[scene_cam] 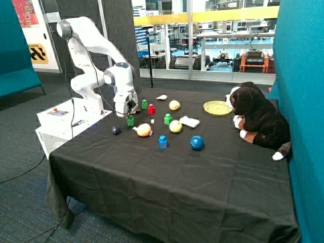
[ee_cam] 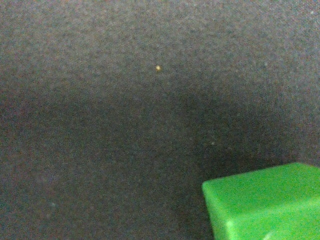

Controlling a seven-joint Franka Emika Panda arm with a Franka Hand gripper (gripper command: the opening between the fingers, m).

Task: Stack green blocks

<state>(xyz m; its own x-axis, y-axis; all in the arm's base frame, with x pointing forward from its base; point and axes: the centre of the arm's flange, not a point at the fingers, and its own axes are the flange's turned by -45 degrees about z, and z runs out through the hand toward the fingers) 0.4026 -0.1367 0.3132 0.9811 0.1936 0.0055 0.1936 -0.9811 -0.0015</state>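
Green plastic studded block (scene_cam: 130, 120) is unstacked at the low white gripper (scene_cam: 126, 112), finger state indiscernible; grasping or stacking seems next.

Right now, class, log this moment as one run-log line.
task: stack green blocks | claw: low over the black cloth, at nearest green block, finger state indiscernible | green blocks: three, all apart | stacked: none

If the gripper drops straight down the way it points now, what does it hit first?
Probably bare black cloth: the gripper points down, close to the nearest green block, which sits at the wrist view's edge. Depth is unclear.
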